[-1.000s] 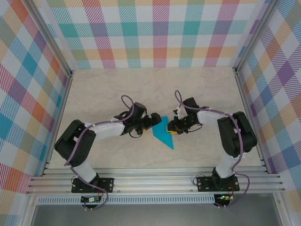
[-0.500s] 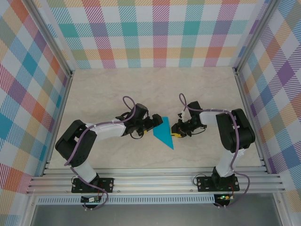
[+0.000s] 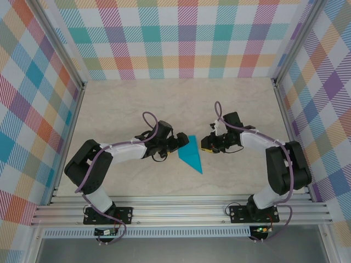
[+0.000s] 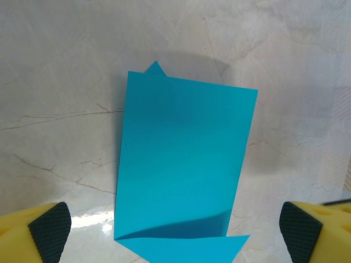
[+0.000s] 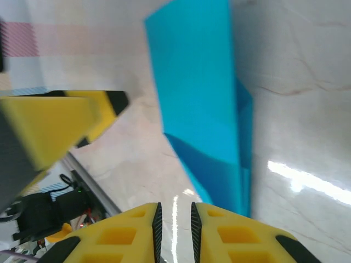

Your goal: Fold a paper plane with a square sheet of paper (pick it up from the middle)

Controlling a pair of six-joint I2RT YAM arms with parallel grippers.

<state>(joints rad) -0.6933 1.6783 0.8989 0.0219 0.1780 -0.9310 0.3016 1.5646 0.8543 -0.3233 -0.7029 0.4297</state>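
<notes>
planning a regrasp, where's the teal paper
Top view: the teal paper lies on the table centre, between the left end effector and the right end effector.

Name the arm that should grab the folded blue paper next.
Left, probably: the left gripper is wide open with the paper squarely ahead; the right gripper is nearly shut beside it.

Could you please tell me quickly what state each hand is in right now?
Left hand: open, facing the folded teal-blue paper sheet, holding nothing.
Right hand: almost closed, holding nothing.
</notes>
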